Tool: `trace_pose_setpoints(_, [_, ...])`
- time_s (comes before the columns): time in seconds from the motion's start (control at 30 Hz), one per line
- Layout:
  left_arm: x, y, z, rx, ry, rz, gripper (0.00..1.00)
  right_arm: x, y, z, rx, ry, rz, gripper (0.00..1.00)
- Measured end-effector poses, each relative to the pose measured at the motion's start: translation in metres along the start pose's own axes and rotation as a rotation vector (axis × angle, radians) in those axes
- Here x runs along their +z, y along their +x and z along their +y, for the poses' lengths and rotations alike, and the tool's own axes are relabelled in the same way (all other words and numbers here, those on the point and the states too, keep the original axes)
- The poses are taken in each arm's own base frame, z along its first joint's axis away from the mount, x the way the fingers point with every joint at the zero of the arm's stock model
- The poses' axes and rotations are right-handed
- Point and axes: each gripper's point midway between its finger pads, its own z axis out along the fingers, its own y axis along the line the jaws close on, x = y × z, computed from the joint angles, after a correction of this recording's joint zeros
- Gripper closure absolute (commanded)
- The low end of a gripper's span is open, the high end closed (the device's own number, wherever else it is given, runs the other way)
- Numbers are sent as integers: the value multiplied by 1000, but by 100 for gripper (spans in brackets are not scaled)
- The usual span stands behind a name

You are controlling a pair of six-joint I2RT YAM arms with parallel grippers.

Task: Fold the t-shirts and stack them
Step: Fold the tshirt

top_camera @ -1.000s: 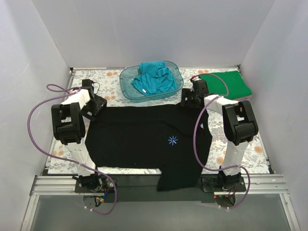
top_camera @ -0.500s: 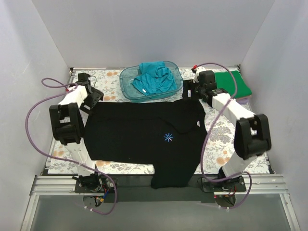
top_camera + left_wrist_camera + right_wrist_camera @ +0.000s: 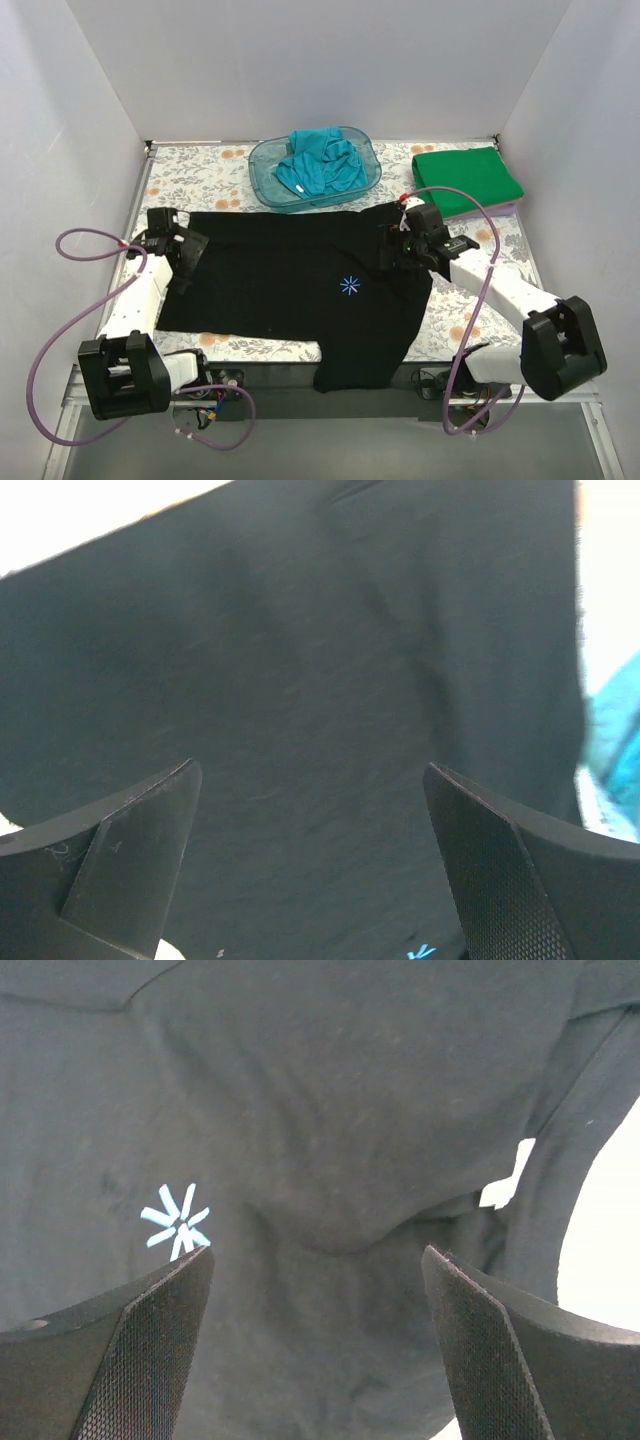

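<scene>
The black t-shirt [image 3: 290, 280] with a blue-white starburst mark [image 3: 349, 286] lies spread flat in the middle of the table, one part hanging over the near edge. It fills both wrist views [image 3: 330, 680] [image 3: 330, 1110]. My left gripper [image 3: 182, 249] is open and empty over the shirt's left edge. My right gripper [image 3: 392, 247] is open and empty over its right side. The green t-shirt [image 3: 466, 180] lies folded at the back right. The teal t-shirt [image 3: 318, 160] is crumpled in the tub.
The translucent blue plastic tub [image 3: 268, 185] stands at the back centre. A floral tablecloth [image 3: 470, 290] covers the table. White walls close in the left, right and back. Purple cables loop off both arms.
Both grippers rose from the shirt's far corners and drew back toward the near side. The black shirt now lies flat and slightly further left.
</scene>
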Motion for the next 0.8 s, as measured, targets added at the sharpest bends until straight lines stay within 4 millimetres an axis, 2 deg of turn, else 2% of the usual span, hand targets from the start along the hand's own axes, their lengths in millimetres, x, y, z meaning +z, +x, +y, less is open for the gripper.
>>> trace_pose_setpoints(0.1, [4, 10, 14, -20, -32, 19, 6, 11, -10, -8, 9, 42, 12, 9])
trace_pose_setpoints(0.17, [7, 14, 20, -29, -47, 26, 6, 26, -24, -15, 19, 72, 18, 9])
trace_pose_setpoints(0.27, [10, 20, 30, -44, -81, 38, 6, 49, -35, -29, 30, 109, 47, 10])
trace_pose_setpoints(0.43, [16, 26, 51, -83, -150, 30, 6, 88, -33, -57, 64, 156, 132, 11])
trace_pose_setpoints(0.47, [17, 29, 58, -88, -172, 30, 6, 93, -32, -62, 70, 162, 149, 11])
trace_pose_setpoints(0.6, [17, 37, 83, -131, -254, 23, 6, 107, -59, -68, 85, 153, 111, 11])
trace_pose_setpoints(0.8, [13, 43, 97, -192, -278, 12, 6, 122, -80, -75, 99, 156, 93, 11])
